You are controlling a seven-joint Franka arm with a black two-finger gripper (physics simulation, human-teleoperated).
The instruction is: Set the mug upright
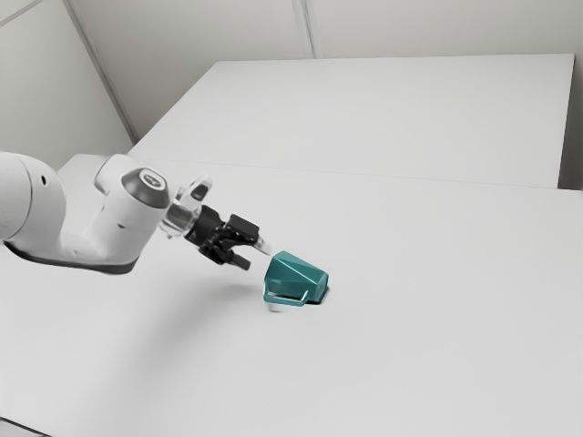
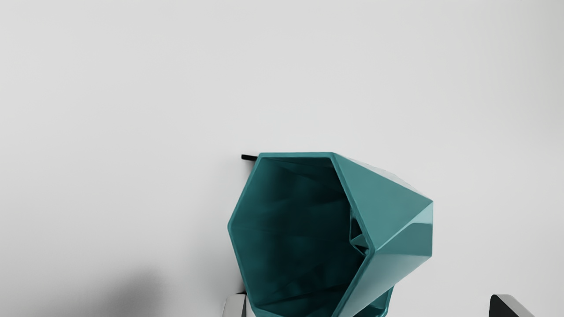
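My open gripper (image 1: 255,255) hangs above the table, close to the open end of a teal faceted mug (image 1: 296,276). The mug lies on its side, its mouth toward the gripper and its handle toward the exterior view's bottom. In the wrist view, the mug (image 2: 387,211) shows its dark inside and one outer flank. The two fingertips of the gripper (image 2: 368,306) stand wide apart, with part of the mug appearing between them; one tip appears right beside the rim. Part of the handle is hidden behind the mug body there.
The white table (image 1: 437,355) extends around the mug. Behind it stands another white surface (image 1: 383,114), toward the pale walls. A dark cable or edge (image 1: 23,426) crosses the exterior view's lower left corner.
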